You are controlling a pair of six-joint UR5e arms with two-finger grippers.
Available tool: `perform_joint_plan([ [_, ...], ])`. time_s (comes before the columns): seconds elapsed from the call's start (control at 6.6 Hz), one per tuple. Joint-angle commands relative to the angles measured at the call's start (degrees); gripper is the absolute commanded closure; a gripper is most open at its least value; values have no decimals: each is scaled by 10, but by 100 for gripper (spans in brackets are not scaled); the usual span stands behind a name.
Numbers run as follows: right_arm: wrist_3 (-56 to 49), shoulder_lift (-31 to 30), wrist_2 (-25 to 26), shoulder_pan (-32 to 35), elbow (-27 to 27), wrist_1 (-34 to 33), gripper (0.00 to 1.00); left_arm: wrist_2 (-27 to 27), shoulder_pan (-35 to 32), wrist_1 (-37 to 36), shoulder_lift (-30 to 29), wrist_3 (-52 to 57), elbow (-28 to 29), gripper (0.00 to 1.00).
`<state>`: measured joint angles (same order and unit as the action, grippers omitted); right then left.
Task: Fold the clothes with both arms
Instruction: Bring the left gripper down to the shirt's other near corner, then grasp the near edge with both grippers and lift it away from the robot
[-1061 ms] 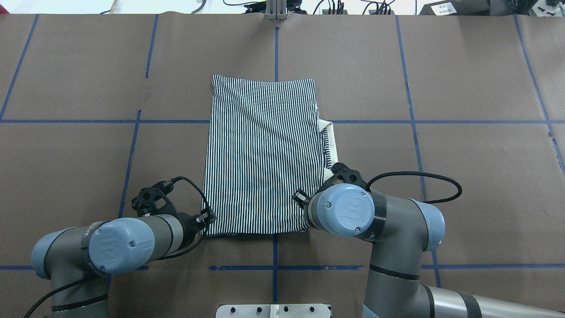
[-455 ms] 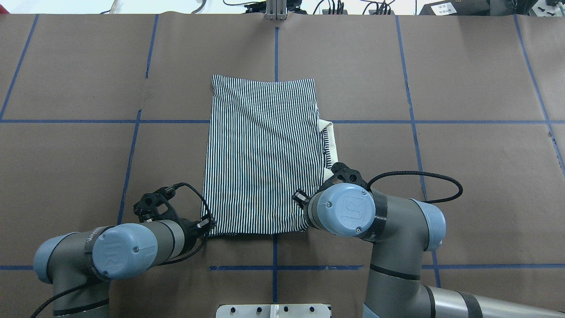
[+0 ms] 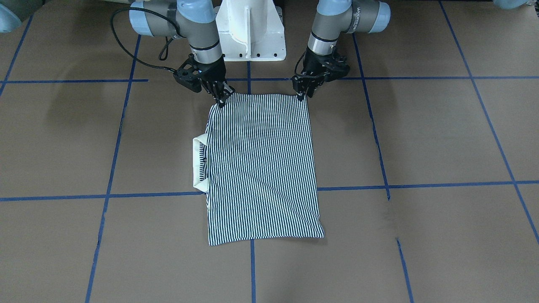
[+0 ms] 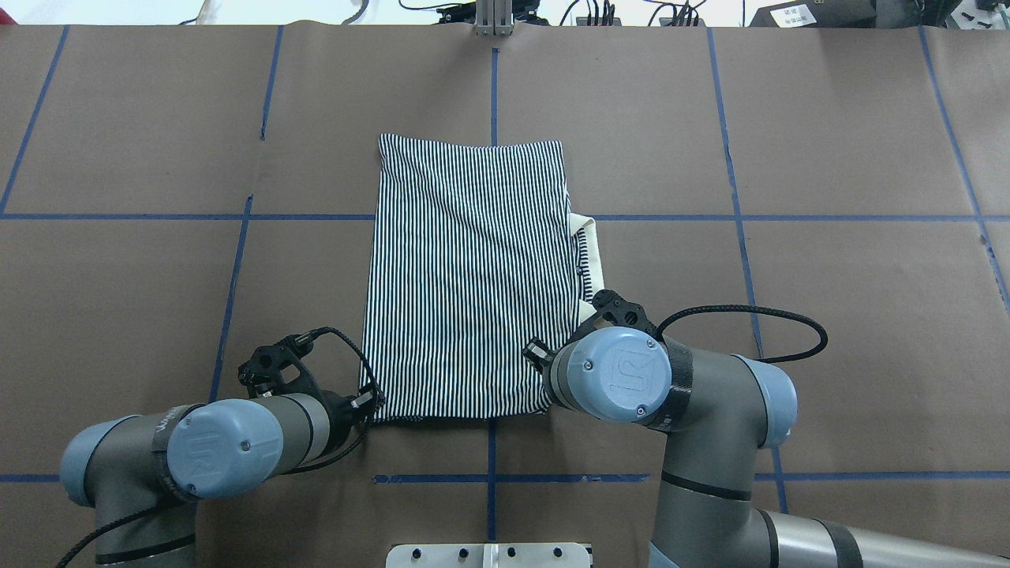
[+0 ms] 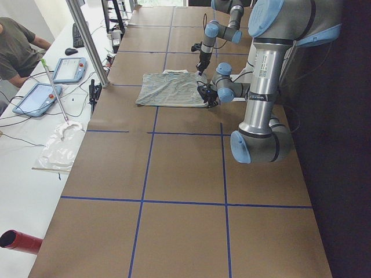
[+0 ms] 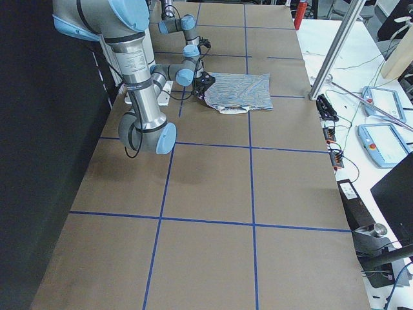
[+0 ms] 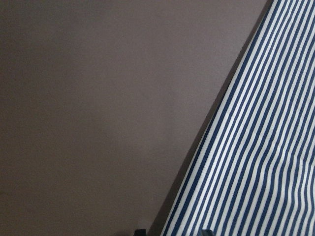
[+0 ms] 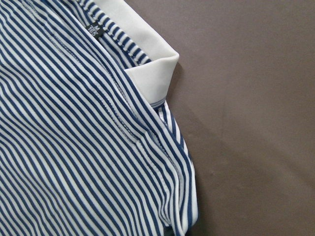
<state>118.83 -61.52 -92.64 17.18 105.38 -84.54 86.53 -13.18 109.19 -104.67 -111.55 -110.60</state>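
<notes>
Folded shirt [image 3: 261,168] lies flat on the surface [image 3: 421,147]. Right end effector [image 3: 222,101] pinches one near corner. Left end effector [image 3: 300,97] straddles the other corner, tips slightly apart.

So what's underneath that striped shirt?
Brown table paper and blue tape lines run beneath the shirt. Its white collar pokes out from folded layers; anything else beneath is covered.

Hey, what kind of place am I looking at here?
Most likely a robotics lab: a left arm and right arm work at a table papered brown with a blue tape grid, and what look like teach pendants lie on a side bench.
</notes>
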Motion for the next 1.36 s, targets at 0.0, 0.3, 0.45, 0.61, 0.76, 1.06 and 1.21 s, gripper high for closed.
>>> perform_joint_plan([
  [0.0,0,0,-1,0,0,0,100,1,2,0,0,-1,3,69],
  [0.3,-1,0,-1,1,-1,1,100,1,2,0,-2,-1,5,100],
  [0.45,-1,0,-2,1,0,1,100,2,2,0,-5,0,-2,100],
  [0.61,-1,0,-3,1,3,1,100,5,2,0,-5,0,-17,100],
  [0.76,0,-13,-2,2,36,-2,100,9,1,-2,1,-2,-66,100],
  [1.06,45,-103,6,-22,195,-27,100,39,17,-59,4,-68,-192,100],
  [1.21,48,-78,19,-8,194,-62,100,39,12,-84,-7,-66,-215,100],
])
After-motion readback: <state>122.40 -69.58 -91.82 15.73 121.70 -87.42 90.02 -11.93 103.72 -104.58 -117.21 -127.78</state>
